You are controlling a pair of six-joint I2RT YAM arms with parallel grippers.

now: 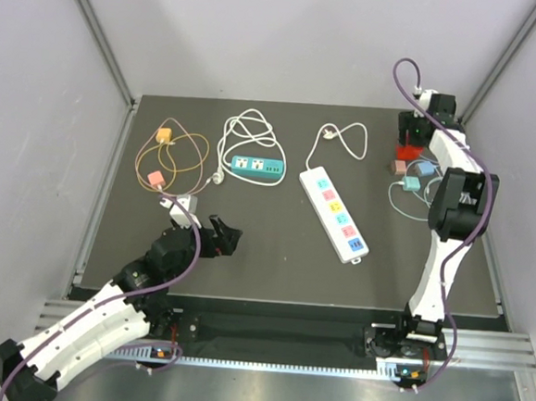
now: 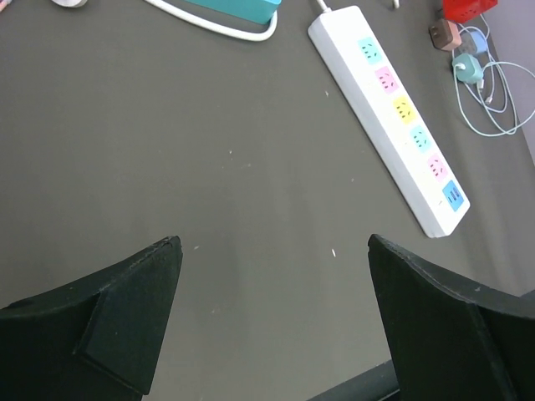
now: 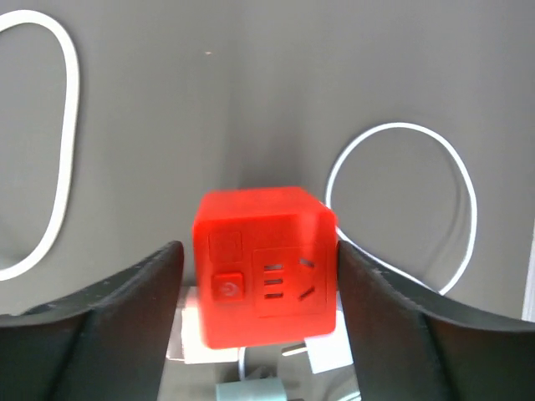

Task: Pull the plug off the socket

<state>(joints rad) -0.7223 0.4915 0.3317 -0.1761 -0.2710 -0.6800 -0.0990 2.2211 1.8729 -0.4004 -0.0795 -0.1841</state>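
A red cube socket (image 3: 266, 276) with a power button and an outlet on its face sits between the fingers of my right gripper (image 3: 259, 251), which is opening. A white plug (image 3: 336, 355) with bare prongs and a pale teal plug (image 3: 251, 391) lie just beneath the cube. In the top view the right gripper (image 1: 410, 142) is at the far right of the mat, over the red cube (image 1: 403, 156). My left gripper (image 1: 228, 239) is open and empty, low over the mat at the near left.
A white power strip (image 1: 334, 212) with coloured outlets lies mid-mat. A teal power strip (image 1: 257, 168) with a coiled white cord lies to its left. Orange cables (image 1: 164, 160) are at far left. Small pink, blue and teal adapters (image 1: 410, 183) with thin cables sit beside the red cube.
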